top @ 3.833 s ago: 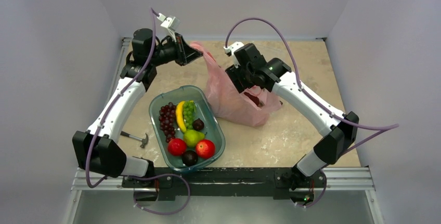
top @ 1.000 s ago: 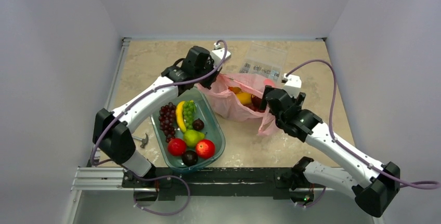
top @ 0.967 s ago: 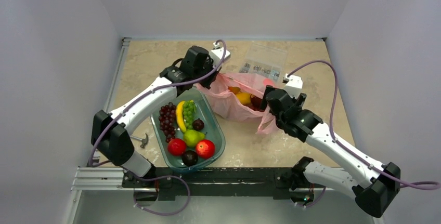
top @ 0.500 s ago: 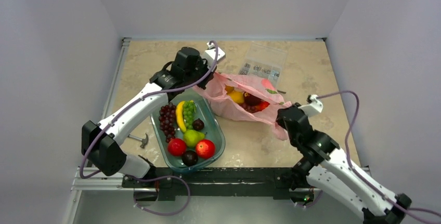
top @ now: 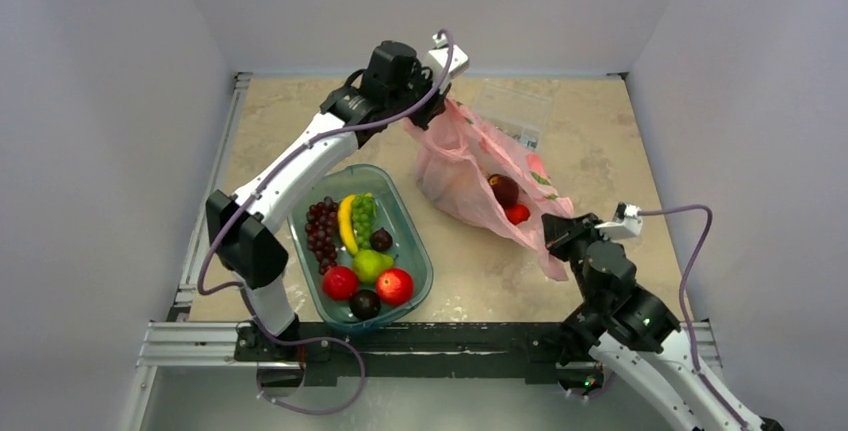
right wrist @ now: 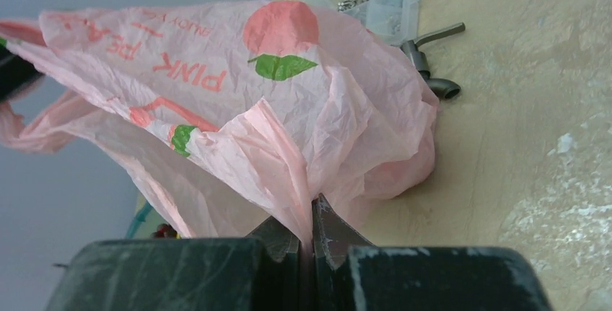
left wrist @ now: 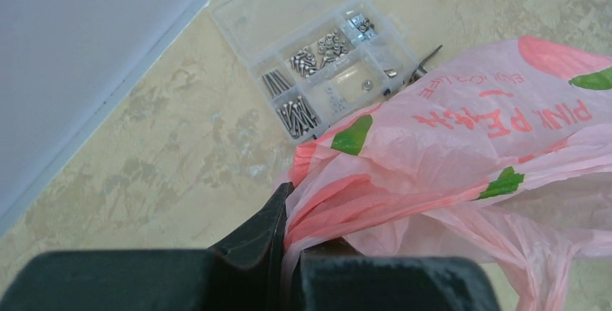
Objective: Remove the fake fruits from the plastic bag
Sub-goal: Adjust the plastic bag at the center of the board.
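tray (top: pixel 406 229) left of plastic bag (top: pixel 452 163) | fake fruits (top: pixel 503 190) in bag (two visible) | parts box (left wrist: pixel 317 58) behind bag

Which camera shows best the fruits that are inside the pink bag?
The top view: two red fruits show inside the bag. Both wrist views show only the bag's crumpled printed outside; the fruits are hidden there.

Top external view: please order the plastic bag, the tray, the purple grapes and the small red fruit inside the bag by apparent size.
1. plastic bag and tray: about alike; the bag hangs nearer the camera, so unranked.
2. purple grapes
3. small red fruit
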Controlling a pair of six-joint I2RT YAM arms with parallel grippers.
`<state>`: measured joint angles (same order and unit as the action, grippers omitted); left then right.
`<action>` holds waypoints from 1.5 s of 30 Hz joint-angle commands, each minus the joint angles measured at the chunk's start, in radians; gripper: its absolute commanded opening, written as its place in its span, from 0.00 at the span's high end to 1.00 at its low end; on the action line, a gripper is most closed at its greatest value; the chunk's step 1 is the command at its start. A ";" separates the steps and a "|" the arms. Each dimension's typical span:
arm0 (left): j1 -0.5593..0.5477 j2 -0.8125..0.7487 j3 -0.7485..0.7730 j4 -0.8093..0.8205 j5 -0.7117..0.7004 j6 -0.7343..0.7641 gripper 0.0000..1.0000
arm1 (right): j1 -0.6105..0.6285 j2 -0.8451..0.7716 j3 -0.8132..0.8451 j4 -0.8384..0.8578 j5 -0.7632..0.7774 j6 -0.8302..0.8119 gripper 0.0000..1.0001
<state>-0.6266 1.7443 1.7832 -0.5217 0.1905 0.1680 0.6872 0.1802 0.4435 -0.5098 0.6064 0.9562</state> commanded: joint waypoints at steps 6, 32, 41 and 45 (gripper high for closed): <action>0.014 0.018 0.128 -0.117 -0.017 0.045 1.00 | -0.006 0.152 0.101 0.083 -0.322 -0.286 1.00; -0.140 -0.602 -0.392 -0.045 -0.302 -0.897 0.00 | -0.007 0.178 0.073 0.140 -0.481 -0.263 1.00; -0.216 -0.332 -0.409 0.140 -0.400 -1.107 0.00 | -0.007 0.128 0.058 0.138 -0.428 -0.233 1.00; -0.192 -0.221 -0.388 0.168 -0.426 -1.087 0.05 | -0.007 0.124 0.069 0.114 -0.404 -0.240 1.00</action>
<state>-0.8375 1.4837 1.3293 -0.4507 -0.1818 -0.8795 0.6819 0.3180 0.4923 -0.3992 0.1558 0.7113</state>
